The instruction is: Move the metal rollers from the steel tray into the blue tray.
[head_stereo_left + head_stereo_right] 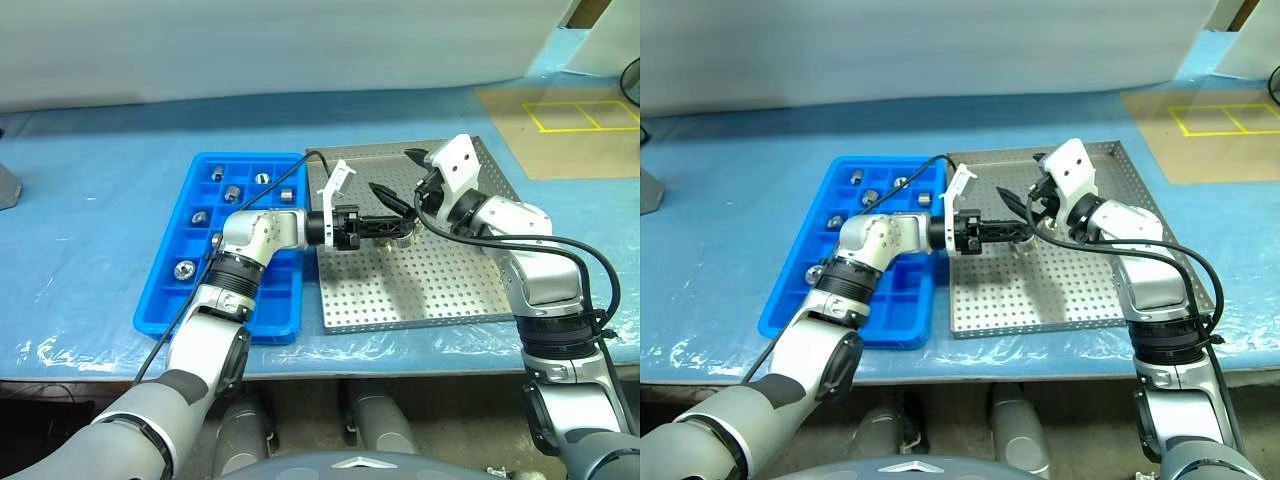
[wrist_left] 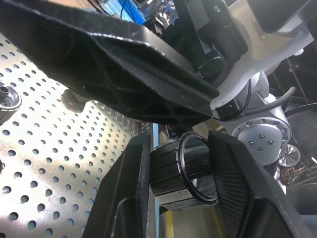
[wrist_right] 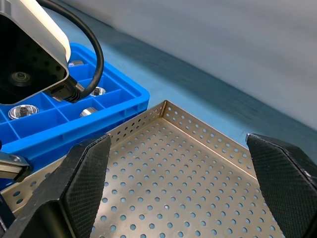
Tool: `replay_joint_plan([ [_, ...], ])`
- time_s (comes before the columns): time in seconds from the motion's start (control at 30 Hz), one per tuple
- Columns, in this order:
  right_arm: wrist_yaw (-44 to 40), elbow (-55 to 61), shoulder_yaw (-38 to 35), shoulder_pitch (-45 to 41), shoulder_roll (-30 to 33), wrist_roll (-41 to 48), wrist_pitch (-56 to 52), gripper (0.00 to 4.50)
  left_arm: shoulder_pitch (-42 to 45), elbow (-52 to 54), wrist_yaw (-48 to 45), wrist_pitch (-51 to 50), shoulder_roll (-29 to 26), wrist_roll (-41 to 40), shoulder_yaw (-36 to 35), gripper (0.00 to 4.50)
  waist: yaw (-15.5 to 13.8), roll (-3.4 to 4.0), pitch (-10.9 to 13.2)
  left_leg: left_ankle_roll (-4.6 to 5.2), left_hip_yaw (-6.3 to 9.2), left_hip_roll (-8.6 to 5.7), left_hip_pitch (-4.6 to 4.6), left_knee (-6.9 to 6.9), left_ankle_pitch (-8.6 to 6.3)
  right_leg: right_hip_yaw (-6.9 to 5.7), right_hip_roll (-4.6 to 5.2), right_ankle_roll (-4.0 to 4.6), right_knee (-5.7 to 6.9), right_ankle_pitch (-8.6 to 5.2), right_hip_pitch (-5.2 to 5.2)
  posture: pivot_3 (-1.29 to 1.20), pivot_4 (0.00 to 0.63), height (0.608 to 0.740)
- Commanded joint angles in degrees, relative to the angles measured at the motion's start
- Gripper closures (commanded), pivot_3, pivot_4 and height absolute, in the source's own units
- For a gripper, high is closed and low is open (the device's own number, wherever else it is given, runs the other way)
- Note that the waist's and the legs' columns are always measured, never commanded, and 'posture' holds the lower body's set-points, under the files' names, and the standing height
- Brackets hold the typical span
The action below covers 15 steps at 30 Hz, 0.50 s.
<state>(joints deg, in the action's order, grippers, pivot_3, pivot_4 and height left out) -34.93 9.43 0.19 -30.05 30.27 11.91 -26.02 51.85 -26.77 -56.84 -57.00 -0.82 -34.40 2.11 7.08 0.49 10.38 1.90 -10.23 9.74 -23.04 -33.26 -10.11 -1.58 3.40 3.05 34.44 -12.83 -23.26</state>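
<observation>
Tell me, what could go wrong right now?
The left pincer grips one roller by its sides over the steel tray; a weak hold could let it slip and drop back. The open right pincer sits very close, so the two arms might bump. Carrying it to the blue tray, it could land in an occupied compartment.

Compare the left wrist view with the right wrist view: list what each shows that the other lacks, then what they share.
Left wrist view alone: the left gripper shut on a metal roller, another roller lying on the perforated floor, and the right arm's white and grey wrist casing.

Right wrist view alone: the right gripper with its jaws wide open and nothing between them, the blue tray with rollers in its compartments, and a black cable.

Both: the steel tray.
</observation>
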Motion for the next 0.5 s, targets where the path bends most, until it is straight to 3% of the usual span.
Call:
replay_joint_plan([
  [0.03,0.0,1.1,-0.9,-0.8,0.0,0.1,1.9,0.00,0.3,1.0,-0.3,-0.7,-0.2,-0.3,0.8,3.03,0.0,0.00,0.0,0.00,0.00,0.00,0.00,0.00,0.00,0.00,0.00,0.00,0.00,0.00,0.00,-0.49,0.150,0.740],
  [0.33,0.7,-0.5,-3.2,-1.7,0.8,0.1,2.6,0.00,-1.2,5.0,-1.3,-1.1,-5.5,0.5,2.6,3.03,0.0,0.01,0.0,0.00,0.00,0.02,0.02,0.01,0.00,0.00,-0.01,0.00,0.01,0.00,0.00,-0.48,0.150,0.740],
  [0.5,1.4,-4.9,-5.7,-1.7,4.6,-1.5,5.2,0.00,-1.6,5.8,-2.6,-0.9,-10.1,0.8,3.1,3.03,-0.1,0.02,0.0,0.00,-0.02,-0.02,0.05,0.01,0.00,0.02,0.01,0.00,0.02,0.00,0.01,-0.46,0.150,0.740],
])
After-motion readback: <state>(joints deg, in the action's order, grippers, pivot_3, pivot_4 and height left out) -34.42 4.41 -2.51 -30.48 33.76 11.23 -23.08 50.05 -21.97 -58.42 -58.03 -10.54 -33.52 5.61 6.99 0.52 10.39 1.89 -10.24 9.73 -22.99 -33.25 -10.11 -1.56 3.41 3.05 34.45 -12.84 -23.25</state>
